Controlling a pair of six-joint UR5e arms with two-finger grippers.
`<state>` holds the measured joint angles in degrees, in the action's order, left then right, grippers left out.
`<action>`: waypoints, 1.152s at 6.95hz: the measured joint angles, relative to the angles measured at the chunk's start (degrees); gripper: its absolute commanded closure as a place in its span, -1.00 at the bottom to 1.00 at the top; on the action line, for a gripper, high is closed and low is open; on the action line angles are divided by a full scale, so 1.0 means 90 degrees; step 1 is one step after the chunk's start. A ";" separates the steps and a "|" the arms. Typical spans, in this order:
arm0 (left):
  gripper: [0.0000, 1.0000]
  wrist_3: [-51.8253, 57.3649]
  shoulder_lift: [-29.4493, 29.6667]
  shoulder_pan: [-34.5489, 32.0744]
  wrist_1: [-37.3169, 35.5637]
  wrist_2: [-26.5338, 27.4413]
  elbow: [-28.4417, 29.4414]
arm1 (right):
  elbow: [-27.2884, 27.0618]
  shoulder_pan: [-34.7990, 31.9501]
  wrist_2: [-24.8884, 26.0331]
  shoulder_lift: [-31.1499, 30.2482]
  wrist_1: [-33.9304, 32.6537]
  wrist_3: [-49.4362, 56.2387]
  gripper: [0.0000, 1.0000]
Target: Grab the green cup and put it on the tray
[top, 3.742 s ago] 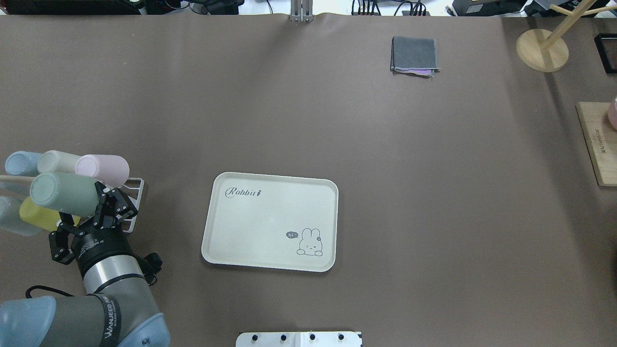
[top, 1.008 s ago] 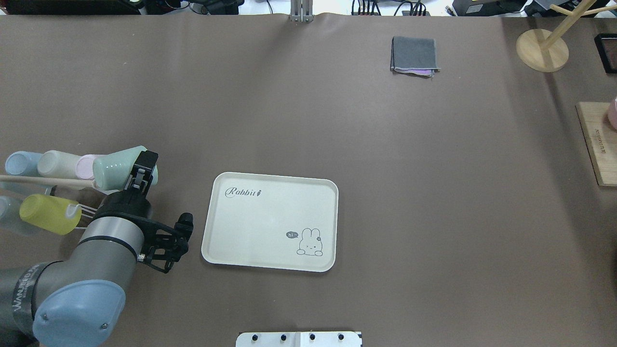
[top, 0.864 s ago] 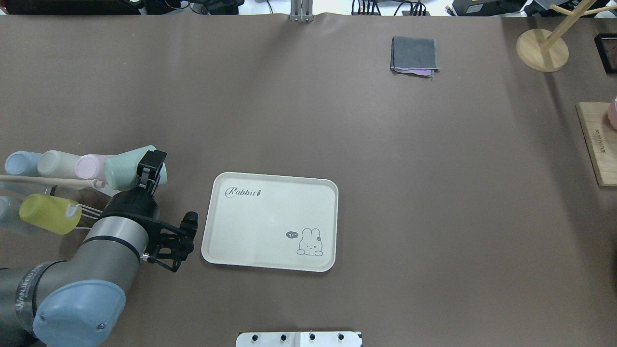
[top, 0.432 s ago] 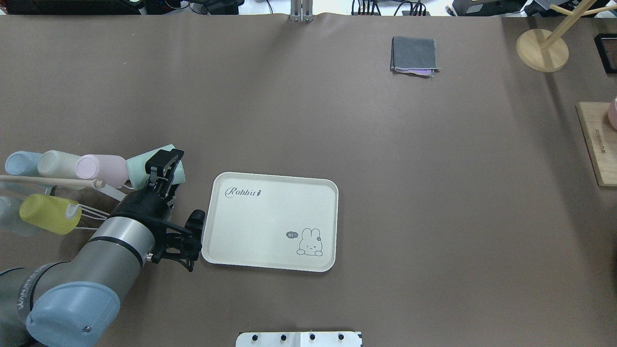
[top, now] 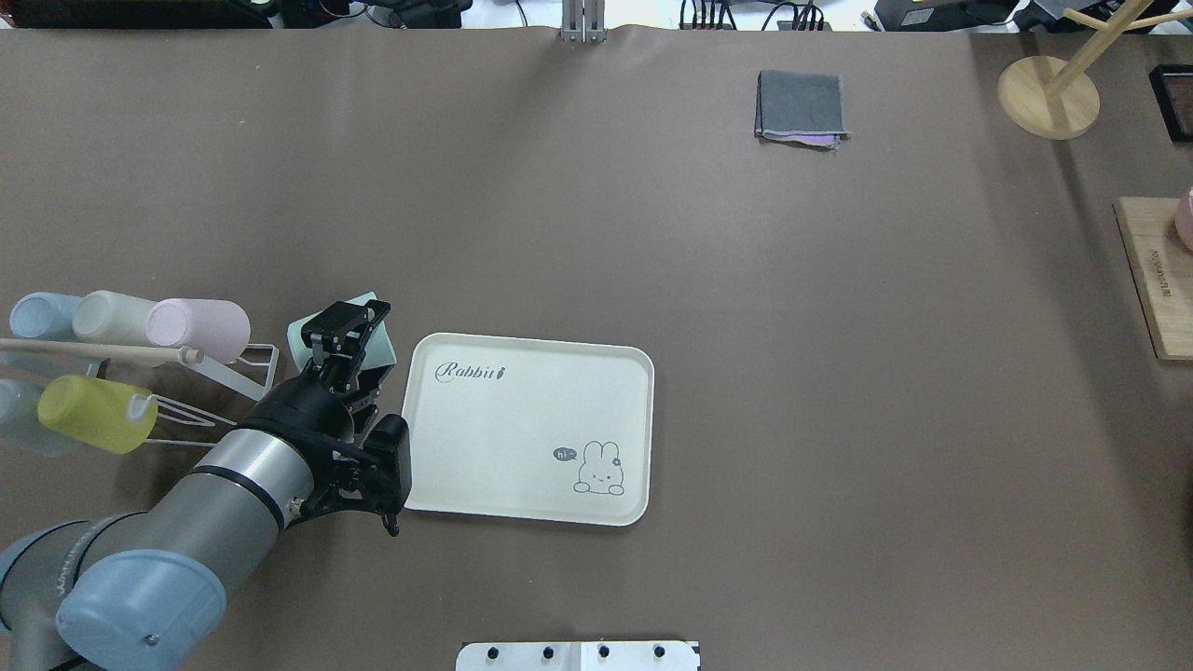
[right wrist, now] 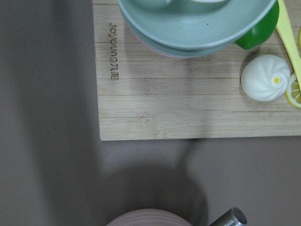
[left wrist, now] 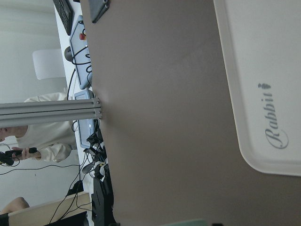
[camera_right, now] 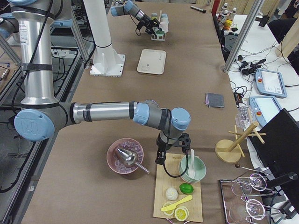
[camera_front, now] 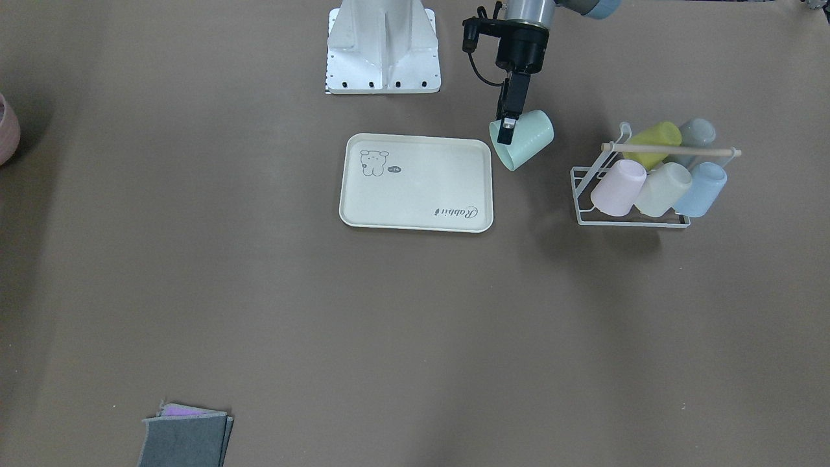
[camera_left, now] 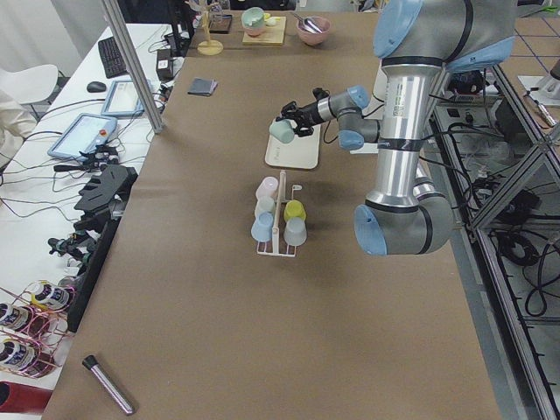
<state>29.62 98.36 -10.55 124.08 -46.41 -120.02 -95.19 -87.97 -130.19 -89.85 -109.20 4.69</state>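
Note:
The green cup (top: 300, 333) is a mint tumbler, tilted, held by its rim in my left gripper (top: 347, 323), which is shut on it. In the front view the green cup (camera_front: 528, 144) hangs from the left gripper (camera_front: 508, 131) just beside the short edge of the tray (camera_front: 415, 188). The cream tray (top: 522, 438) with "Rabbit" script lies flat with nothing on it. The tray's corner also shows in the left wrist view (left wrist: 263, 70). My right gripper (camera_right: 163, 156) hovers over a wooden board far from the tray. It is open.
A white wire rack (top: 256, 368) left of the tray holds a pink cup (top: 200, 326), a cream cup (top: 112, 312), a blue cup (top: 37, 315) and a yellow-green cup (top: 93, 413). A folded grey cloth (top: 802, 104) lies far back right. A wooden board (top: 1156, 270) with bowls is at the right edge.
My left gripper closed on the green cup on the rack, lifted it off and carried it right, up to the tray's left edge.

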 measured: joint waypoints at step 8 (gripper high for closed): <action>-0.27 -0.1010 0.0301 0.0231 0.4466 -0.0412 0.1725 | 0.0040 0.0000 -0.0016 -0.0007 0.0004 -0.0169 -1.00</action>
<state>20.53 101.06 -8.47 164.28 -50.12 -104.50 -94.83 -87.98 -130.34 -89.91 -109.16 3.16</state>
